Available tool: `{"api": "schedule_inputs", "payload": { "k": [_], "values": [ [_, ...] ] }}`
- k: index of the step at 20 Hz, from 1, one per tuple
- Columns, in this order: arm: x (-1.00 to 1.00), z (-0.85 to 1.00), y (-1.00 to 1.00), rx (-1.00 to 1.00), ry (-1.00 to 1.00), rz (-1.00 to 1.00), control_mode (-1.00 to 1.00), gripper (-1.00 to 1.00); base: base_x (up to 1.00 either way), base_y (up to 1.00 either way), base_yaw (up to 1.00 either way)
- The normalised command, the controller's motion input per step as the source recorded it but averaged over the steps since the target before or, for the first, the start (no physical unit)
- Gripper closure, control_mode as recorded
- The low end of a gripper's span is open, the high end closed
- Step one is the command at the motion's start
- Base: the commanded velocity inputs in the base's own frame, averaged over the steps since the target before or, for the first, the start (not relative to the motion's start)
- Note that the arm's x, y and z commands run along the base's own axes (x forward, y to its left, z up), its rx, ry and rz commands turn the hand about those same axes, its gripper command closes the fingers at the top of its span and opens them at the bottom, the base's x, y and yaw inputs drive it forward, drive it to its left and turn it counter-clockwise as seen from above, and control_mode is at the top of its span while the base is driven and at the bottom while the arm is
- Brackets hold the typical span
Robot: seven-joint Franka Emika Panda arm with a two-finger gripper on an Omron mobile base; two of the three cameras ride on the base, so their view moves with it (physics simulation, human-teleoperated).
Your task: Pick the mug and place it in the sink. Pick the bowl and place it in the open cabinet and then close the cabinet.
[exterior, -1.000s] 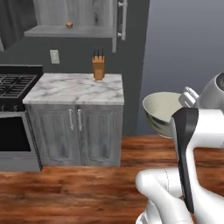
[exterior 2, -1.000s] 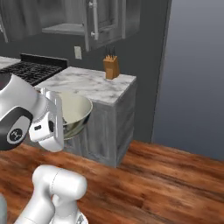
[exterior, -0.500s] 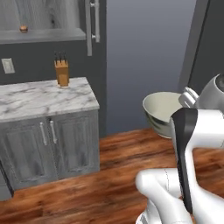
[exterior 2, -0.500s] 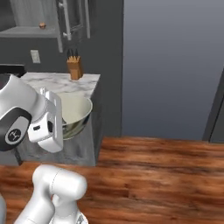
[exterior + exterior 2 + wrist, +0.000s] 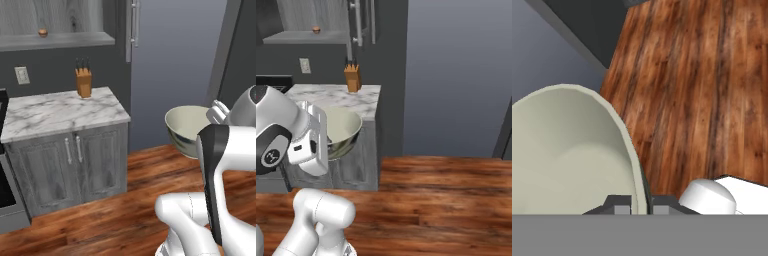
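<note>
The jaws (image 5: pixel 640 204) are clamped on the rim of the bowl (image 5: pixel 567 150), one finger inside the wall and one outside, as the hand view shows. The bowl is carried in the air over the wooden floor (image 5: pixel 702 90), touching nothing else. In the left base view the bowl (image 5: pixel 187 129) sits just ahead of the white arm's upper link; its olive inside faces the camera and it hangs tilted. In the right base view the bowl (image 5: pixel 338 131) is partly covered by the arm's wrist housing.

Further off stands a marble-topped bench (image 5: pixel 60 112) on grey base cabinets (image 5: pixel 75 165) with two short bar handles. A wooden knife block (image 5: pixel 84 82) stands near the bench's back edge, towards its right corner. A wall outlet (image 5: pixel 21 75) is on the dark wall behind, left of the block. The edge of a stove (image 5: pixel 7 200) shows at the bench's left side.

Above the bench is the cabinet (image 5: pixel 60 20), its shelf exposed, with a small round brown object (image 5: pixel 43 33) on the shelf. Its open door (image 5: pixel 131 25) stands edge-on at the right with a long bar handle. A plain grey wall (image 5: pixel 175 65) lies right of the bench, between bowl and cabinet.
</note>
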Motion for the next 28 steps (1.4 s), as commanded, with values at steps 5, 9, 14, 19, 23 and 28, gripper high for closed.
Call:
{"api": "schedule_inputs", "payload": {
  "k": [5, 9, 14, 19, 23, 28],
  "values": [
    [0.0, 0.0, 0.0, 0.0, 0.0, 0.0, 1.0, 1.0, -0.01, 0.85, 0.0],
    [0.0, 0.0, 0.0, 0.0, 0.0, 0.0, 1.0, 1.0, 0.08, 0.53, 0.0],
    [0.0, 0.0, 0.0, 0.0, 0.0, 0.0, 1.0, 1.0, 0.39, 0.13, 0.0],
    [0.0, 0.0, 0.0, 0.0, 0.0, 0.0, 1.0, 1.0, 0.59, 0.02, 0.0],
    [0.0, 0.0, 0.0, 0.0, 0.0, 0.0, 1.0, 1.0, 0.54, 0.57, -0.07],
    [0.0, 0.0, 0.0, 0.0, 0.0, 0.0, 1.0, 1.0, 0.28, 0.73, -0.08]
  ]
}}
